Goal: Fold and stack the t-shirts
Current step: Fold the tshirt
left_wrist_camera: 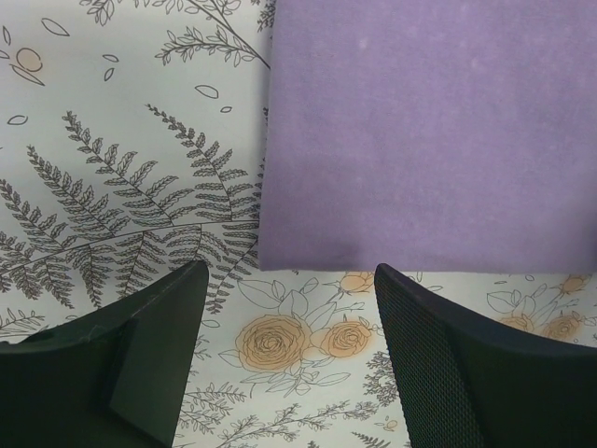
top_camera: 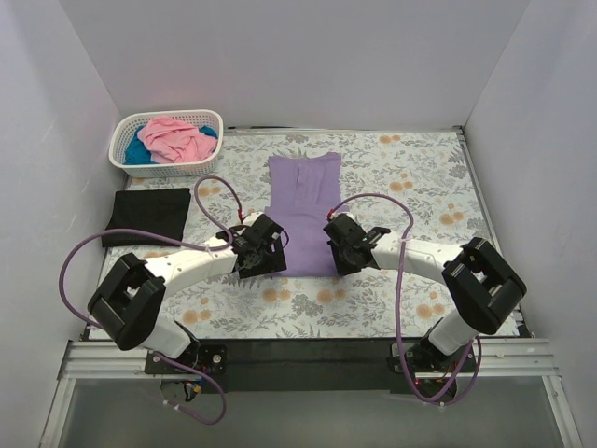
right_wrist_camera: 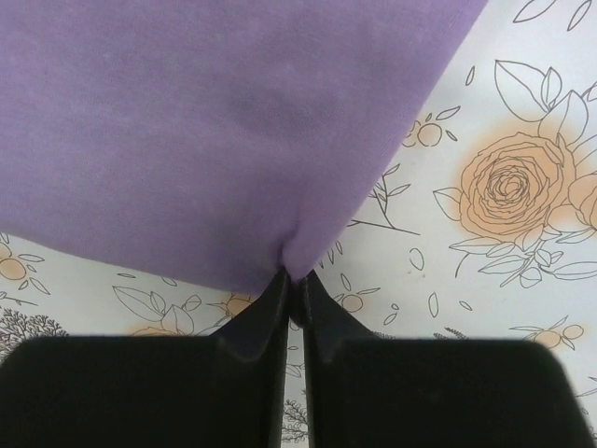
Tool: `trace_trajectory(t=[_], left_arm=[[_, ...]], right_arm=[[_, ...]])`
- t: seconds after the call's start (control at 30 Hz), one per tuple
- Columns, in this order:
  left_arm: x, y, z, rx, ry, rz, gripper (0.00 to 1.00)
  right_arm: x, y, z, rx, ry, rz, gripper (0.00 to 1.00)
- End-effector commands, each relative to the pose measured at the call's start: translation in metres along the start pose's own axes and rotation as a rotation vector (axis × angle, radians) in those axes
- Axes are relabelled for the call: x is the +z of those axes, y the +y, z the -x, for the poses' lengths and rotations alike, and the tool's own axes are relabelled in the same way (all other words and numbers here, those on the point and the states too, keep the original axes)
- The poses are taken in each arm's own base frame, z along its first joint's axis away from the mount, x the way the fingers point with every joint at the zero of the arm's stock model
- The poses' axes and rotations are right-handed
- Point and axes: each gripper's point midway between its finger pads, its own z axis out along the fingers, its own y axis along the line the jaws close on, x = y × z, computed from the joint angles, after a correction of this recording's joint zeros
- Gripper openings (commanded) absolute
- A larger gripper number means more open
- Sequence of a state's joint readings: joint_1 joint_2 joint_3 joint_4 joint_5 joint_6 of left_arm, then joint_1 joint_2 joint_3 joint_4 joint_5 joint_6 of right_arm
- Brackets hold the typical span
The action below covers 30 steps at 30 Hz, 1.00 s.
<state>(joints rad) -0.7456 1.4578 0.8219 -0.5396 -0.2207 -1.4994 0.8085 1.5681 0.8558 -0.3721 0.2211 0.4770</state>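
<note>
Top external: lavender t-shirt (top_camera: 303, 201) on floral cloth (top_camera: 424, 182), white walls (top_camera: 280, 56) around.

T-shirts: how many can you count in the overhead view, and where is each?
4: lavender t-shirt flat at mid-table; black t-shirt folded at the left; pink t-shirt and teal t-shirt heaped in the white basket, where more may be hidden.

Robotics lab test cell — plain white walls (top_camera: 280, 56) box in a surface draped with floral cloth (top_camera: 410, 177); two robot arms (top_camera: 177, 266) trailing purple cables (top_camera: 397, 289) are bolted to a metal rail (top_camera: 518, 359).
</note>
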Motion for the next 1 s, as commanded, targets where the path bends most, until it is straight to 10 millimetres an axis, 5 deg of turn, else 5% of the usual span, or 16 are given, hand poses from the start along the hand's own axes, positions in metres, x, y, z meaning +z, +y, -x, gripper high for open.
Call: trace_trajectory(t=[0.0, 0.2, 0.4, 0.77, 0.97], left_arm=[[-0.003, -0.009, 0.006, 0.001, -0.005, -0.005, 0.71], [0.0, -0.013, 0.006, 0.009, 0.01, 0.011, 0.67], [0.005, -0.01, 0.012, 0.007, -0.006, 0.057, 0.44], [0.013, 0.004, -0.005, 0.005, 0.046, 0.117, 0.43], [0.027, 0.013, -0.016, 0.016, 0.084, 0.172, 0.3]], right_arm=[[0.011, -0.025, -0.046, -0.031, 0.155, -0.107, 0.11], [0.012, -0.025, -0.047, -0.046, 0.158, -0.107, 0.02], [0.014, -0.025, -0.05, -0.051, 0.164, -0.101, 0.01], [0.016, -0.025, -0.052, -0.053, 0.169, -0.099, 0.01], [0.017, -0.024, -0.053, -0.056, 0.174, -0.093, 0.01]])
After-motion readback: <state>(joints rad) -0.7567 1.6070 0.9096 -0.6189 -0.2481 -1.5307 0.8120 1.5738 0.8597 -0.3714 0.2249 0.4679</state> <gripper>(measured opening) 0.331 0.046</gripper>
